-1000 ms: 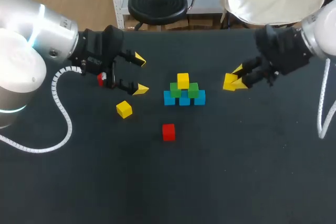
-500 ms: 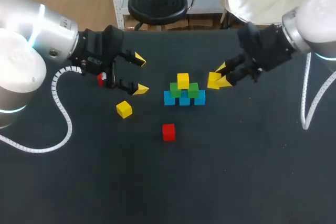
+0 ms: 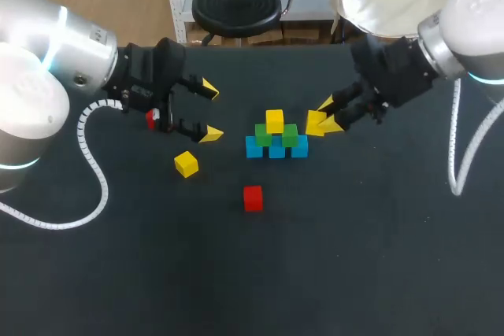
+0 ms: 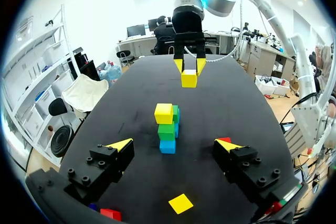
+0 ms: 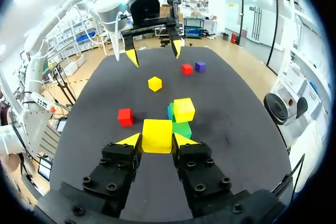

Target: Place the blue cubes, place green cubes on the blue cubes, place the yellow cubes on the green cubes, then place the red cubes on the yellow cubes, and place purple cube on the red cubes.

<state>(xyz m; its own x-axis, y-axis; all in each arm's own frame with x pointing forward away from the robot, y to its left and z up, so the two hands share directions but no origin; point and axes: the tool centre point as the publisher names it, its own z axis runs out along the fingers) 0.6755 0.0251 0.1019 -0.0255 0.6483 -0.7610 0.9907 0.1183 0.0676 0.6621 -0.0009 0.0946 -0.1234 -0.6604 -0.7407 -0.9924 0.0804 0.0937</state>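
Three blue cubes (image 3: 276, 149) stand in a row mid-table, with two green cubes (image 3: 290, 136) on them and a yellow cube (image 3: 274, 121) on top. My right gripper (image 3: 328, 115) hovers just right of this stack, shut on a second yellow cube (image 3: 316, 123), which shows between the fingers in the right wrist view (image 5: 157, 135). My left gripper (image 3: 209, 111) stands open and empty left of the stack (image 4: 167, 127). A loose yellow cube (image 3: 187, 164), a red cube (image 3: 253, 198), another red cube (image 3: 150, 119) and a purple cube (image 5: 200, 66) lie on the table.
The black table (image 3: 378, 257) ends close behind both grippers. The purple cube and one red cube (image 5: 187, 68) lie by the left gripper (image 5: 155, 45), largely hidden from the head view by it.
My right gripper has carried the yellow cube leftward, from well right of the stack to just beside its top. The left arm has not moved.
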